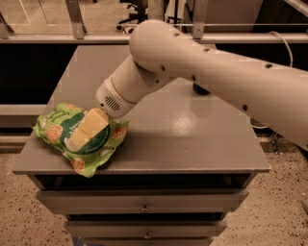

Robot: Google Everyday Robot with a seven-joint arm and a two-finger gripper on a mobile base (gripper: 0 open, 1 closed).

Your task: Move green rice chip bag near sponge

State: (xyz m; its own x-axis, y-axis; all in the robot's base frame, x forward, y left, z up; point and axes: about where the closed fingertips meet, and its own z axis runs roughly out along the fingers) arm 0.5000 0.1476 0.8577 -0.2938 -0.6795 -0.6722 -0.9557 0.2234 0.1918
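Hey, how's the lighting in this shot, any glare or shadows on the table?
Camera view: warm, dim light from above; a soft pale sheen on the table right of the arm; darker shade near its front edge; the gripper sits over the green chip bag, both evenly lit, no harsh glare.

robot lab or office, grey drawer cabinet (144, 204) on speckled floor (274, 221), wheeled chair base (129, 12) beyond a metal rail (250, 37), gripper (86, 129) over the green rice chip bag (54, 132)

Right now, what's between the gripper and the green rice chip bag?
Nothing: in the camera view the gripper lies right over the middle of the green rice chip bag, no gap showing.
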